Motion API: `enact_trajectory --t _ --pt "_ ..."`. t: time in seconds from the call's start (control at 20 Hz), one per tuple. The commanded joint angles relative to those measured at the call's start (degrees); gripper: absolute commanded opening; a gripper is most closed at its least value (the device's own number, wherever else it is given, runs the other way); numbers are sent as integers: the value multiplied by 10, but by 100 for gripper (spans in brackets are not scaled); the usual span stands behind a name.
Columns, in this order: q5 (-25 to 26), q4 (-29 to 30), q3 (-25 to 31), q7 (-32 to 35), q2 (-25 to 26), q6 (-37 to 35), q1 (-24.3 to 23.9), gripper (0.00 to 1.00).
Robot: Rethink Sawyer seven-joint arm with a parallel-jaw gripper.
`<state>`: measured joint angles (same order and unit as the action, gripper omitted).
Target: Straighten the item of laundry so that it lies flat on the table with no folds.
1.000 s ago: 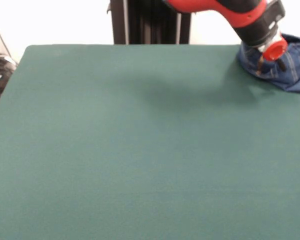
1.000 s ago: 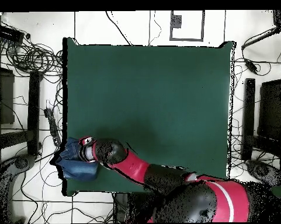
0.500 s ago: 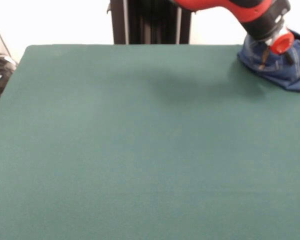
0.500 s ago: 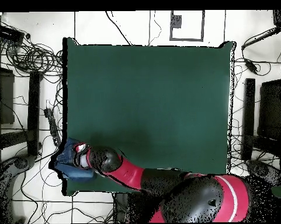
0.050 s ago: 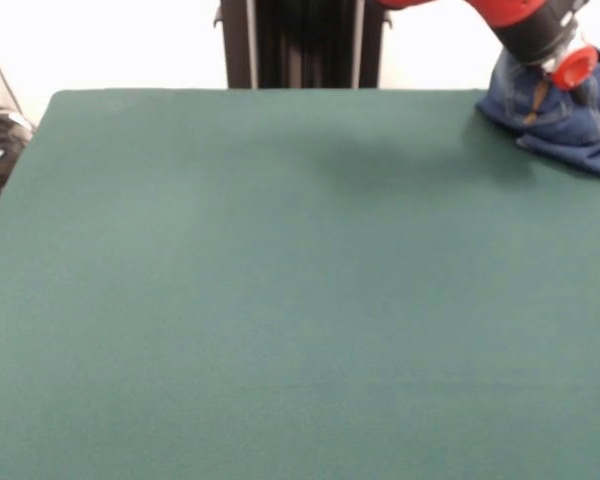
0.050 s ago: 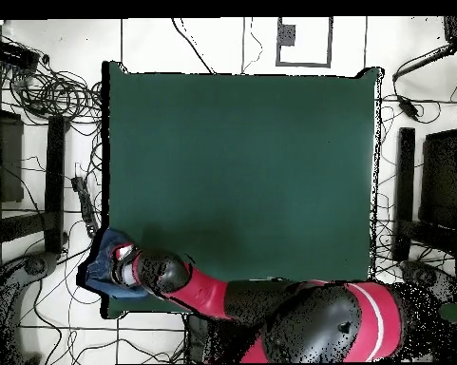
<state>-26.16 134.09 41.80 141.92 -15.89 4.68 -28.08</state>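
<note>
Green table (image 5: 280, 300) stretches bare in front of me; at its far corner the jeans (image 5: 565, 115) sit bunched, spilling over the edge. My gripper (image 5: 560, 60) is on them, grip impossible to tell.

Bunched jeans (image 5: 565, 115) run off the front view's right edge; the gripper is visible against them.

Even, diffuse light brightens both views, with no glare on the table (image 5: 280, 300). A soft, blurred shadow lies on the cloth beside the arm (image 5: 530, 25), whose outline is slightly smeared.
</note>
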Motion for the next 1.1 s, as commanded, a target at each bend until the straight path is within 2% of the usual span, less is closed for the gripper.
enact_trajectory --t 0.05,0.35,0.4,0.6,0.7,0.9,1.1 --pt "-33 0 20 152 2 -7 17 0" --pt "-54 -6 8 139 -37 -65 16 0" --pt "-73 -1 3 147 -86 -107 24 0" --pt "-134 -11 -28 203 -223 -223 68 0" --pt "-140 -20 -35 228 -264 -282 75 0" --pt "-138 -18 -24 216 -297 -353 49 0" --pt "-123 -24 -41 188 -320 -412 34 0"
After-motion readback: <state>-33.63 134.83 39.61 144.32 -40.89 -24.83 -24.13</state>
